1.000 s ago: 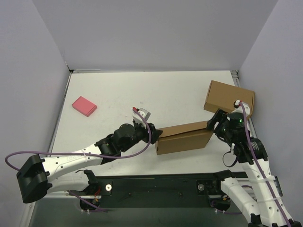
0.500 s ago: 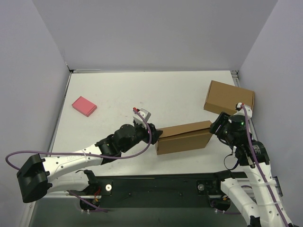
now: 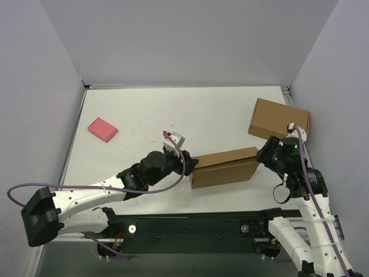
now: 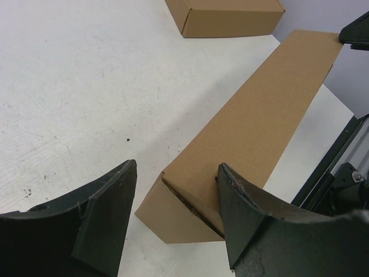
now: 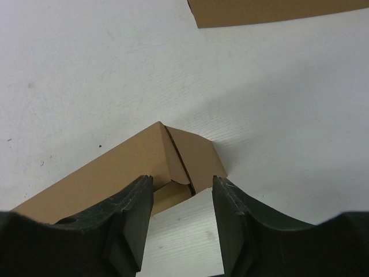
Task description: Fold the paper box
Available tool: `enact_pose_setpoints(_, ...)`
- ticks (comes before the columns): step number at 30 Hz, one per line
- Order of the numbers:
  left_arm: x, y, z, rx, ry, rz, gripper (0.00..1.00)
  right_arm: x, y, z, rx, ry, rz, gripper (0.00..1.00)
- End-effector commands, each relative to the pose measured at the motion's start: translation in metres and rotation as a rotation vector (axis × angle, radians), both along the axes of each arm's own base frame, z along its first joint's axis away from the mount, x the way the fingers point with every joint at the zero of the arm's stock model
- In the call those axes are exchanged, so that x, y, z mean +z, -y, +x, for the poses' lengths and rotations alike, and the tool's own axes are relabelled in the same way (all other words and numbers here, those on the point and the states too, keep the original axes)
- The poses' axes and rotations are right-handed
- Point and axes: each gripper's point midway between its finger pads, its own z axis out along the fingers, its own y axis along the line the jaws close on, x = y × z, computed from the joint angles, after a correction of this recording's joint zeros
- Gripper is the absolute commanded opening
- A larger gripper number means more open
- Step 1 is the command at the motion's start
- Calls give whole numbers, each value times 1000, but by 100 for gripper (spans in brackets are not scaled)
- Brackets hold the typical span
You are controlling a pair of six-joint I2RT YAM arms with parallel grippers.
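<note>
**Item: paper box.** Located lower centre of the overhead view, on the table. It is formed into an oblong, lid down, with a gap seen at each end flap.

**Left gripper.** Jaws are held apart, and the box's left end is straddled; no clamping is seen.

**Right gripper.** Jaws are held apart at the box's right end corner; nothing is gripped.

**Step judged in hand:** seating the end flaps.
- Both ends are best pressed inward together, so the box is not slid along the table.
- Fingers are best kept low and square to the end faces, so that the flaps are tucked, not creased.

**Count:**
- paper box, one
- second cardboard box, one, upper right
- pink block, one, upper left
- grippers, two
</note>
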Motion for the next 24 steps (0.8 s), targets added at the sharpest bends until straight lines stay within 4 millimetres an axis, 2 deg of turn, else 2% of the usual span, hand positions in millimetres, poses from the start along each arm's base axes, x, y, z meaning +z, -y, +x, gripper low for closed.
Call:
enact_pose_setpoints(1, -140, -64, -46, -64, -264, 527, 67, -34, -2, -32, 27, -237, 12, 43)
enact_pose_setpoints(9, -150, -62, -52, -75, -316, 554, 66, -71, -10, -68, 14, -481, 109, 38)
enact_pose_setpoints(17, -168, -66, -55, -68, -338, 578, 67, -93, -6, -80, -13, -576, 131, 33)
enact_pose_setpoints(20, -160, -64, -51, -55, -318, 563, 68, -92, -6, -80, -13, -567, 135, 33)
enact_pose_setpoints(24, -126, -54, -30, 7, -255, 511, 73, -87, -6, -78, -26, -528, 140, 33)
